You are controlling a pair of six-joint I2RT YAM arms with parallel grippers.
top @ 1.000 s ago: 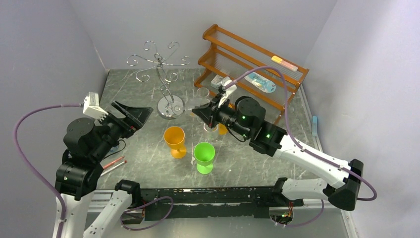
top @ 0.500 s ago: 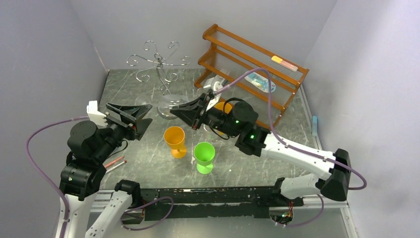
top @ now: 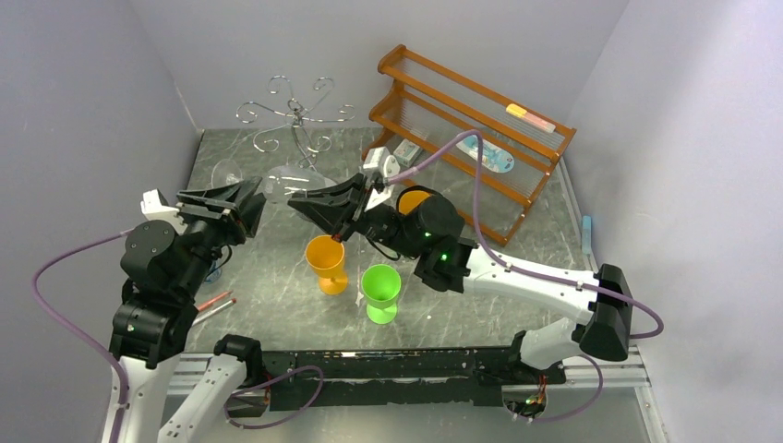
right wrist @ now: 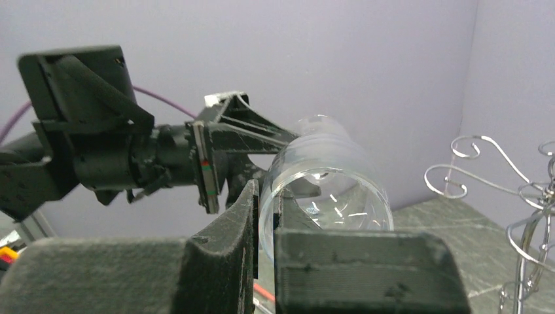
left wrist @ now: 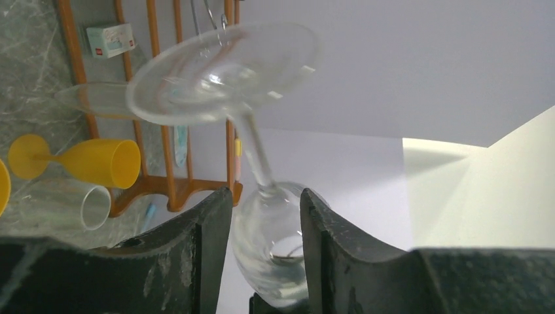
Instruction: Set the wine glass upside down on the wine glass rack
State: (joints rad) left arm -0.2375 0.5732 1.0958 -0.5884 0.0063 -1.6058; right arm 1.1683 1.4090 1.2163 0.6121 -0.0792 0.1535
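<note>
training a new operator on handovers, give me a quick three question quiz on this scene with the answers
1. True or false: the wine glass already hangs on the wine glass rack.
2. Which end effector pinches the rim of the bowl? A left; B right; C neither.
3. In the top view, what stands just right of the upright orange goblet?
Key: 1 false, it is held in the air, off the rack. 2 B, the right end effector. 3 the green goblet.
</note>
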